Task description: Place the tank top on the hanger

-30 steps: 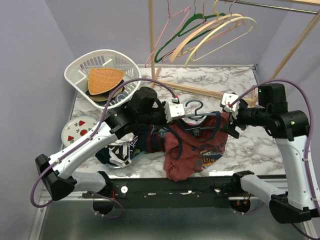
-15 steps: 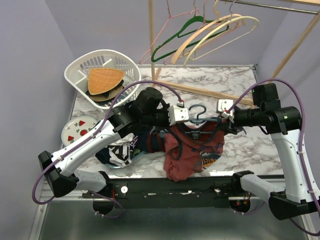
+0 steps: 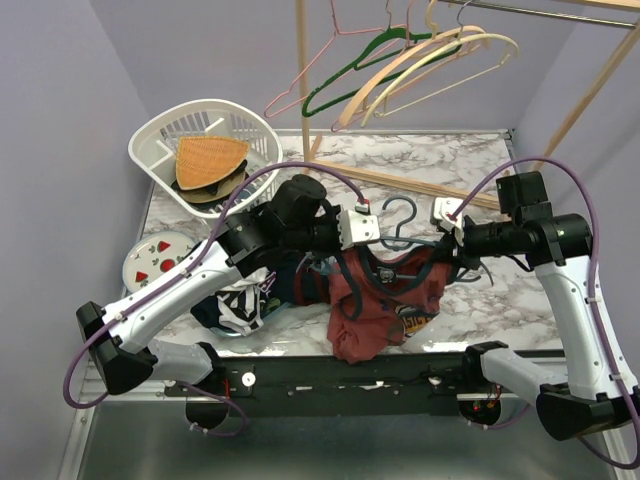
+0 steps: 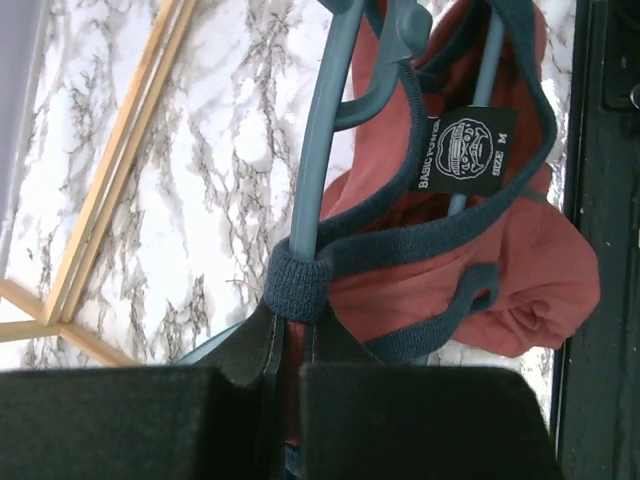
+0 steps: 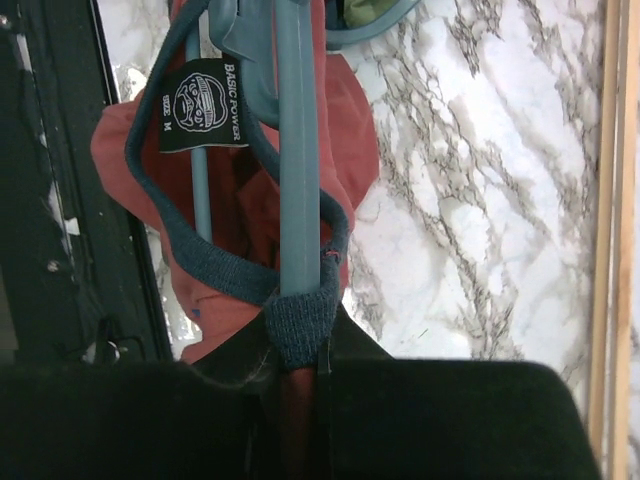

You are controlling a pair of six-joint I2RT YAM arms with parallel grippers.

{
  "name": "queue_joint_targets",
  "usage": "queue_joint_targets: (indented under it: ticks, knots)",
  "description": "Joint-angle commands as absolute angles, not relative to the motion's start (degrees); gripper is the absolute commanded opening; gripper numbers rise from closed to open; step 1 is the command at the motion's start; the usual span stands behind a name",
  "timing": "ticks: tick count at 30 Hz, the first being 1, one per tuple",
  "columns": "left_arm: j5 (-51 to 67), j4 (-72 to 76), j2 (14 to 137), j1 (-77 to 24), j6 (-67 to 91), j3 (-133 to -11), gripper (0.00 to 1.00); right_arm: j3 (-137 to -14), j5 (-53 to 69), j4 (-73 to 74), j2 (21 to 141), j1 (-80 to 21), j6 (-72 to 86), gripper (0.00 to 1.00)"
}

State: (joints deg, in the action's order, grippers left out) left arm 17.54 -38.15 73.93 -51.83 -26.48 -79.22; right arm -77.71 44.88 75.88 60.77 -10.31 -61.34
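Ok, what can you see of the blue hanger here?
The hanger is slate-blue, plastic by its look, with curved arms and a matching hook. It is held over the marble table, its ends clamped in the left pincer and the right pincer, each with a navy-trimmed strap of the tank top, which hangs bunched from it.

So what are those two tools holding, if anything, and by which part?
Both hold the hanger, one arm end each. The left tool and the right tool each pinch an end where a tank top strap loops over it.
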Motion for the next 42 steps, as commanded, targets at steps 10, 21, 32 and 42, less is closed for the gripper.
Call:
queue_joint_targets:
  ticks: [10, 21, 32, 42]
  knots:
    - [-1.1, -14.4, 57.8, -48.7, -20.6, -65.1, 0.97, -69.4, 42.2, 67.2, 50.8, 12.5, -43.9, 0.0]
    - [-0.1, -9.8, 52.7, -47.4, -17.8, -52.5, 0.98, -74.1, 41.1, 55.3, 54.1, 32.9, -39.2, 0.0]
    - [1.8, -7.5, 49.6, -47.2, -16.5, -46.4, 0.98, -93.1, 22.7, 42.0, 65.8, 33.1, -30.9, 0.01]
    - [3.5, -6.9, 49.5, -47.0, -15.7, -46.1, 0.98, -111.1, 17.1, 39.1, 77.9, 33.1, -27.4, 0.01]
